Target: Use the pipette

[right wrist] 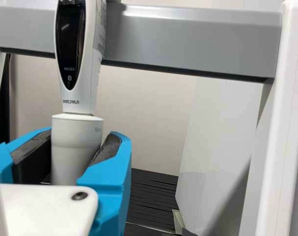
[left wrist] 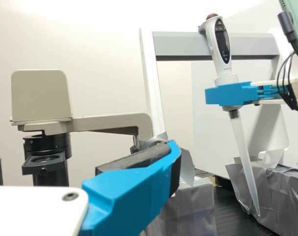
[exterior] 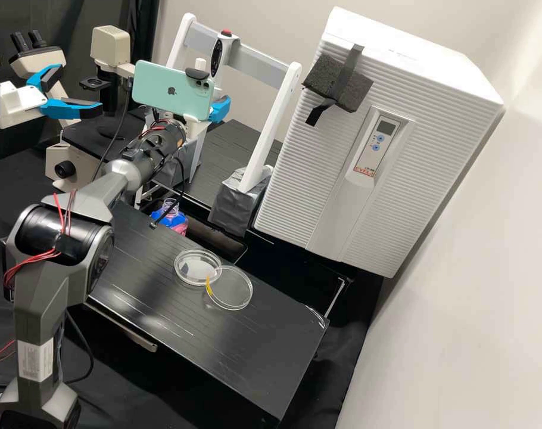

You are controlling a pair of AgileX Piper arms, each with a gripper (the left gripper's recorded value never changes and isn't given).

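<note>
A white pipette (exterior: pixel 216 52) with a dark display and red top button rests against the grey crossbar of a white stand (exterior: pixel 265 65). My right gripper (exterior: pixel 216 111) is shut on its lower barrel, one blue finger (right wrist: pixel 109 167) on each side of the pipette (right wrist: pixel 77 73). From the left wrist view the pipette (left wrist: pixel 221 46) hangs upright in that gripper (left wrist: pixel 232 94), its long clear tip (left wrist: pixel 247 167) pointing down. My left gripper (exterior: pixel 59 92) stands open at the far left by the microscope; one of its fingers (left wrist: pixel 134 191) fills the foreground.
On the black tray (exterior: pixel 253 351) lie a clear petri dish (exterior: pixel 195 265) and its lid (exterior: pixel 232 289), which overlap. A bottle of pink liquid (exterior: pixel 174 217) stands behind the tray. A large white ribbed machine (exterior: pixel 354 179) takes up the right. A microscope (exterior: pixel 68 161) stands at the left.
</note>
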